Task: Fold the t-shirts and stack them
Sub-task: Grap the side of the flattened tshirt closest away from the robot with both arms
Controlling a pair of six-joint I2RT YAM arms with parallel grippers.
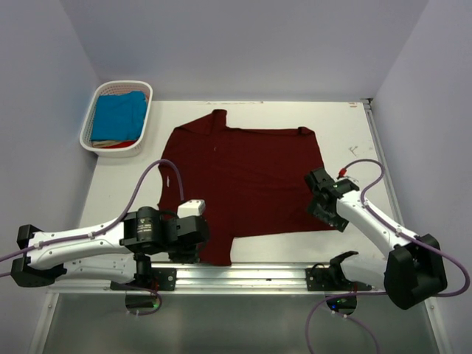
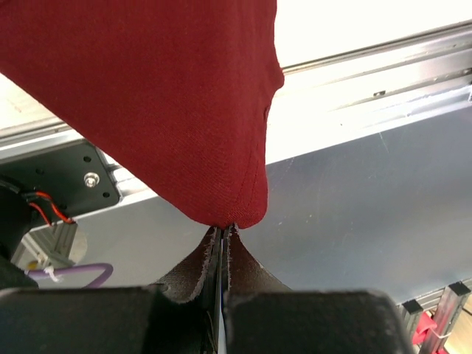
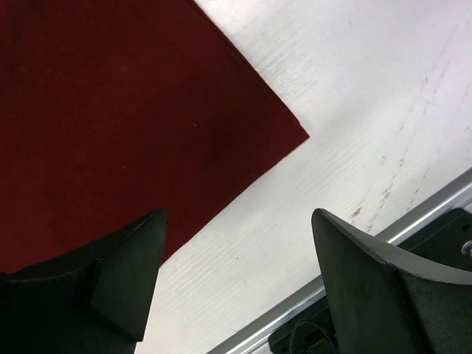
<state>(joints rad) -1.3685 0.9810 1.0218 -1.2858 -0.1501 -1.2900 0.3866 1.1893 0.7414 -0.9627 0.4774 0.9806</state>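
I see the white table with the maroon shirt spread across its middle. The left arm cuts off the shirt's near-left part in my top view. The basket sits at the far-left corner, with the blue shirt bunched inside over other cloth I can't identify. My left gripper is pinched tight on a maroon fold by the near rail (fingertips show only on its wrist camera). My right gripper is spread wide over the shirt's near-right corner, holding nothing.
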